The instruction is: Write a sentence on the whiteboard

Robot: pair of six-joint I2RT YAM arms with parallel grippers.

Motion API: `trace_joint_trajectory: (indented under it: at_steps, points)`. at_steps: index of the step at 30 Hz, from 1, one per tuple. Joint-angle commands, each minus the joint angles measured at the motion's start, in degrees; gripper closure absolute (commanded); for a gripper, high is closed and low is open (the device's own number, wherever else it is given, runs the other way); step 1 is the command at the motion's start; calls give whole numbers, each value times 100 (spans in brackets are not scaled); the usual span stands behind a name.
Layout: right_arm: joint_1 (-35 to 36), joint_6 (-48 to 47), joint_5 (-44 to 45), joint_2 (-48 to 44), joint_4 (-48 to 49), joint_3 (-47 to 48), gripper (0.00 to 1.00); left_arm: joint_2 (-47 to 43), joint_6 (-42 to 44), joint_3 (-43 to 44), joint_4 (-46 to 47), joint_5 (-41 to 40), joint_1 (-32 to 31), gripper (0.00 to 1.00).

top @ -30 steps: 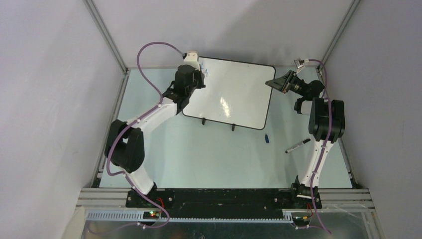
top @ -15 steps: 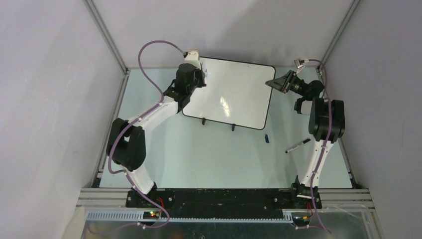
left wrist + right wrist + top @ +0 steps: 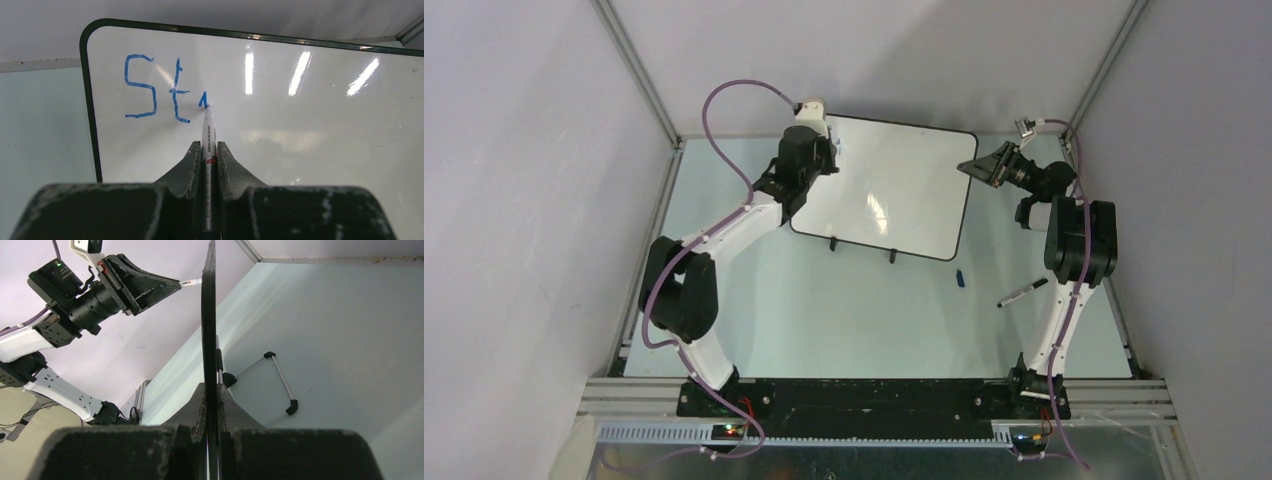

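Note:
The whiteboard stands tilted on its two black feet at the back of the table. It fills the left wrist view. In blue on its upper left stand "St" and a short first stroke of a third letter. My left gripper is shut on a white marker whose blue tip touches the board at that stroke. My right gripper is shut on the board's black right rim, seen edge-on. In the top view the left gripper is at the board's upper left, the right gripper at its right edge.
A second marker and a blue cap lie on the table to the right, near the right arm. Grey walls close the table on three sides.
The left gripper with the marker has edged slightly right along the board's top left. The right arm and board have not moved.

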Motion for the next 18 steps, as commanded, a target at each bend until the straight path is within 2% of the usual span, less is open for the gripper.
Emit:
trace_joint_trajectory:
  at_steps: [1, 18]
  points:
    - [-57, 147, 20, -374, 238, 9, 100, 14, 111, 254, 99, -63, -51, 100]
    - [-60, 146, 25, -374, 233, 6, 100, 144, 59, 435, 70, 133, -68, 100]
